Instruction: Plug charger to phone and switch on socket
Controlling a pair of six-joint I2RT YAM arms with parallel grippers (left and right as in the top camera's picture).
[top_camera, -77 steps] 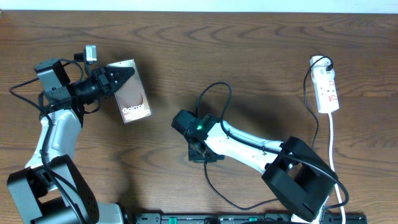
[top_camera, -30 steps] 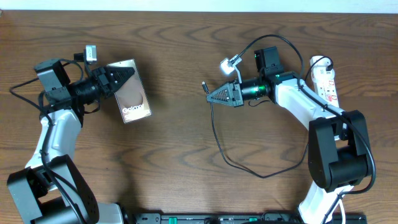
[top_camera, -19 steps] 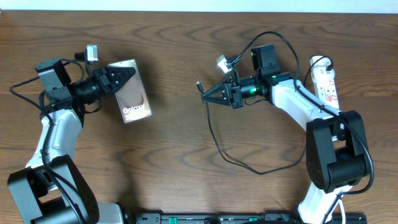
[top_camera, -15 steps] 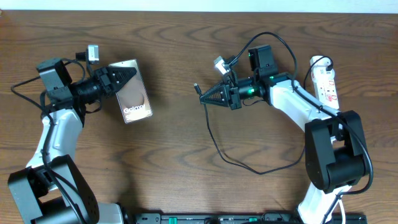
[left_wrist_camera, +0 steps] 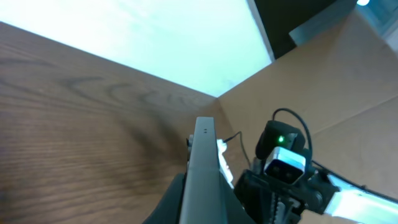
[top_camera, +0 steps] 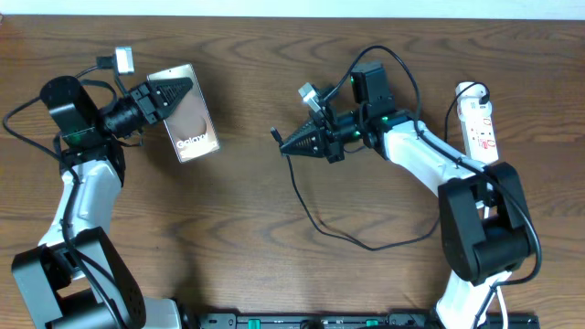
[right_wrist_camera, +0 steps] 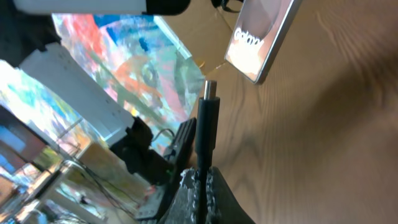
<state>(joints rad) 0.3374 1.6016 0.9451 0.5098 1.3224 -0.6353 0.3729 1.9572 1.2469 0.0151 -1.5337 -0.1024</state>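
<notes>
Left fingers (left_wrist_camera: 169,202) are closed on the phone (left_wrist_camera: 202,163), pinching one short end. From the left wrist camera I see the slab edge-on, running straight out ahead of the fingertips. From overhead, the left gripper (top_camera: 181,90) grips the end away from the white "Galaxy" lettering. The glossy brown face is turned up toward the camera, with the lettered end farthest from the fingers. The phone seems raised off the table (top_camera: 228,55), but I cannot tell for sure.

Right fingers (right_wrist_camera: 219,193) are pressed together around the charger (right_wrist_camera: 205,127), just behind its plug. The black plug body stands straight out from the fingertips, with the small metal tip at its far end. In the right wrist view, the phone's lettered end hangs ahead of that tip and a little to one side, apart from the plug. Overhead, the right gripper (top_camera: 285,143) points at the left one across a gap of bare wood, plug tip leading. The cable trails back from the fingers, lies in a loose loop on the table and runs under the right arm toward the socket.

Well behind the right gripper, past the arm's elbow, lies the socket (top_camera: 480,123), a white strip with red marks. Its white cord (top_camera: 491,215) runs back toward the base.
</notes>
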